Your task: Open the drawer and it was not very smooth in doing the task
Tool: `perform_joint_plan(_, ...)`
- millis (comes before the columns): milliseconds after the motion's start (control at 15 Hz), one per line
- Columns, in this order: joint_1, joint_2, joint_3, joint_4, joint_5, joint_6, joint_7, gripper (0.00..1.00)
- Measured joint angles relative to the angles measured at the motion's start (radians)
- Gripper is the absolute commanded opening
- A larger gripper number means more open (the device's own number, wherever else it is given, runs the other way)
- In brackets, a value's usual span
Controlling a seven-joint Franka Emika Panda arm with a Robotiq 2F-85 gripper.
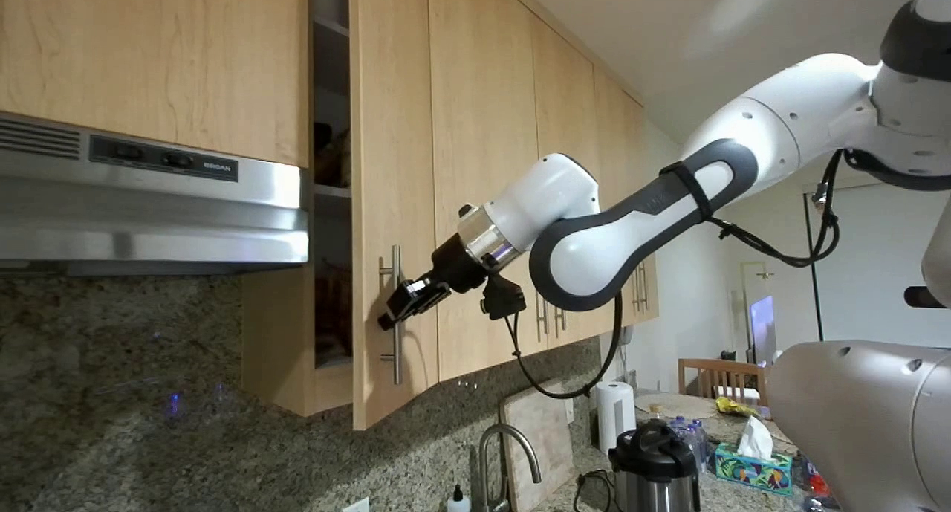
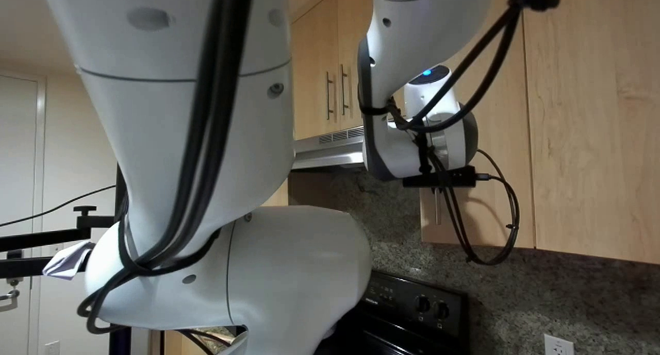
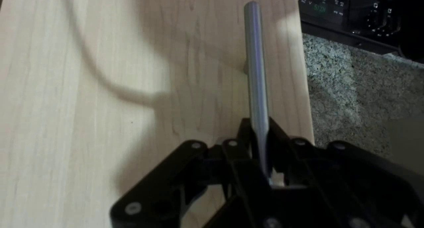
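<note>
The door is a tall, narrow light-wood cabinet door (image 1: 390,155), standing ajar. Dark shelves (image 1: 331,192) show in the gap beside its free edge. The door also shows in an exterior view (image 2: 508,123), partly behind the arm, and fills much of the wrist view (image 3: 109,128). Its slim vertical silver bar handle (image 1: 397,274) is near the free edge; it runs between my fingers in the wrist view (image 3: 256,56). My gripper (image 1: 391,320) is shut on the handle's middle, one finger on each side (image 3: 258,125). The gripper is hidden behind the wrist in an exterior view.
A steel range hood (image 1: 148,207) is beside the cabinet opening. A wider wood door (image 1: 483,111) adjoins the hinge side. A black cable (image 1: 535,386) hangs from the wrist. A faucet (image 1: 513,438) and a pressure cooker (image 1: 654,460) stand below. A black stove (image 2: 402,303) shows.
</note>
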Motion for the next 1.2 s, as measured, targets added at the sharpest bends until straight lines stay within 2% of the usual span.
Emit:
perform_joint_plan(133,0.016,-0.063,-0.010,-0.001,0.000,-0.078,-0.035,0.08)
perform_joint_plan(400,-0.036,-0.100,0.044,-0.034,0.278,-0.120,-0.303,0.08)
perform_joint_plan(600,-0.106,-0.097,0.113,-0.057,0.428,-0.138,-0.427,0.08)
perform_joint_plan(800,-0.175,-0.092,0.178,-0.069,0.522,-0.163,-0.491,0.08)
perform_joint_plan(1200,-0.344,-0.054,0.345,-0.098,0.622,-0.165,-0.503,0.08)
